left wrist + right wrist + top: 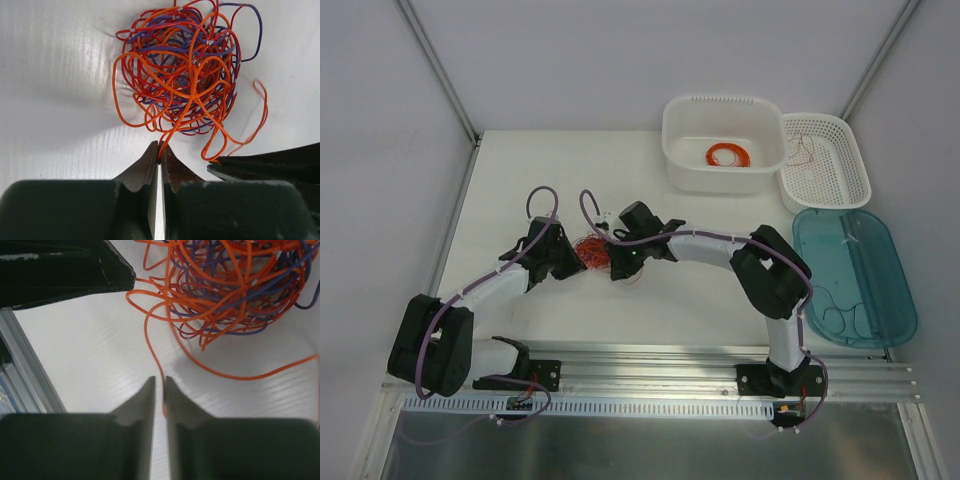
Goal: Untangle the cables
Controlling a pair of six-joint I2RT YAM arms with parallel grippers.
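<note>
1. Knot of cables sits on table.
2. L pincer, just left of knot, clenched on one orange strand.
3. R pincer, just right of knot, pinching an orange strand too. Prob. set to pull the knot apart.
</note>
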